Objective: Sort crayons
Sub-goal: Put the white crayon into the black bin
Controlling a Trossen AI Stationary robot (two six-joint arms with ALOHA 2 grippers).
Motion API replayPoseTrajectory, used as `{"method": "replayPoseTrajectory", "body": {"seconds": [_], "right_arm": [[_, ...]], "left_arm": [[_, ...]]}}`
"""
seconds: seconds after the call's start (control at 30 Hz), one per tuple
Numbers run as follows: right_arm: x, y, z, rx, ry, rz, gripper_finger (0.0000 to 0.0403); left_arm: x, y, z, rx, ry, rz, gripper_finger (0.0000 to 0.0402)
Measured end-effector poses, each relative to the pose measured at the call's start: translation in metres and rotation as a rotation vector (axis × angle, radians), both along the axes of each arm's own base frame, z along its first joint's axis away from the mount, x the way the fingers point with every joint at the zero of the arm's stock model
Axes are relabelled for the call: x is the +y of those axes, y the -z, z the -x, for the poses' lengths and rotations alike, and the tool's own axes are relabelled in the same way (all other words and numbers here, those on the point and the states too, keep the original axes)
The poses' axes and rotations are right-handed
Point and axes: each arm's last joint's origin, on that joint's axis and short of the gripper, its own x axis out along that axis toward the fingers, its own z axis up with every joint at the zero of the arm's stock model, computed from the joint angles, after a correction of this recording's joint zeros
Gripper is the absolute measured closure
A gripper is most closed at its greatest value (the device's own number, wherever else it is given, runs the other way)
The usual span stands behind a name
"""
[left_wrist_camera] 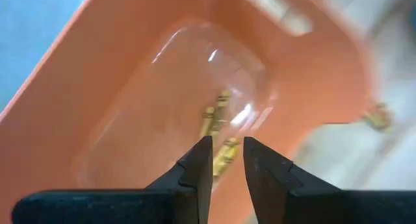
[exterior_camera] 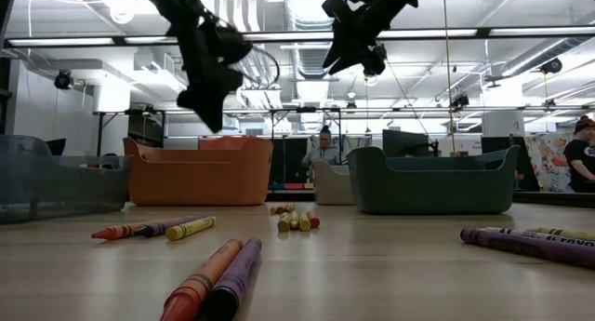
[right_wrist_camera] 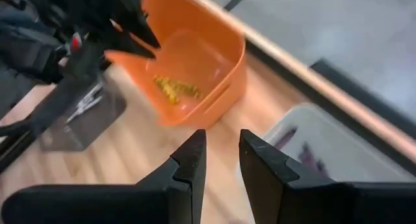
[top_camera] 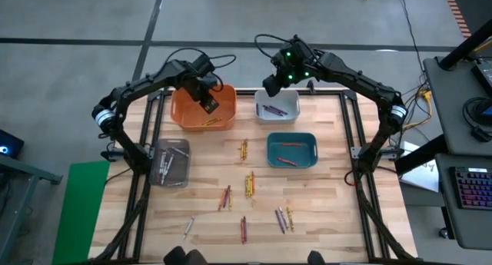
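Note:
Crayons lie scattered on the wooden table: yellow ones (top_camera: pixel 244 150) (top_camera: pixel 249 184), red ones (top_camera: pixel 226 197) (top_camera: pixel 243 228), purple ones (top_camera: pixel 280 219) and a pale one (top_camera: pixel 188 226). My left gripper (top_camera: pixel 209 104) hangs above the orange bin (top_camera: pixel 184 115), slightly open and empty (left_wrist_camera: pixel 227 149). Yellow crayons (left_wrist_camera: pixel 218 113) lie on that bin's floor. My right gripper (top_camera: pixel 273 84) hangs over the far left edge of the white bin (top_camera: pixel 288 96), slightly open and empty (right_wrist_camera: pixel 222 146). Purple crayons (top_camera: pixel 270 110) lie in the white bin.
A teal bin (top_camera: pixel 307 136) with red crayons (top_camera: pixel 286 161) stands right of centre. A clear grey bin (top_camera: pixel 183 146) with pale crayons (top_camera: pixel 165 163) stands at the left. In the low view, crayons (exterior_camera: pixel 214 279) lie close to the near edge. A person (exterior_camera: pixel 323 149) stands beyond the table.

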Motion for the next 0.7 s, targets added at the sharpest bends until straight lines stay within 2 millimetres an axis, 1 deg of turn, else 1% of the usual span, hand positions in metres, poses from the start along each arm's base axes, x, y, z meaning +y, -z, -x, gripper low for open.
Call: {"method": "replayPoseTrajectory", "body": {"seconds": [0.07, 0.17, 0.27, 0.33, 0.53, 0.7], "right_arm": [[0.006, 0.001, 0.001, 0.029, -0.006, -0.031, 0.0321], [0.020, 0.001, 0.003, 0.077, -0.037, -0.065, 0.0321], [0.036, 0.000, 0.004, 0.120, -0.074, -0.089, 0.0321], [0.047, -0.001, 0.004, 0.144, -0.095, -0.090, 0.0321], [0.085, -0.004, -0.006, 0.173, -0.183, -0.078, 0.0321], [0.118, -0.006, -0.015, 0.181, -0.262, -0.046, 0.0321]], "left_arm": [[-0.008, -0.015, -0.001, -0.040, -0.006, 0.009, 0.0336], [-0.027, -0.035, -0.001, -0.085, -0.011, 0.001, 0.0341], [-0.050, -0.054, 0.000, -0.145, 0.004, -0.015, 0.0344], [-0.068, -0.062, 0.001, -0.179, 0.017, -0.013, 0.0345], [-0.124, -0.076, 0.006, -0.257, 0.002, 0.057, 0.0345], [-0.171, -0.077, 0.006, -0.274, -0.015, 0.110, 0.0345]]}}
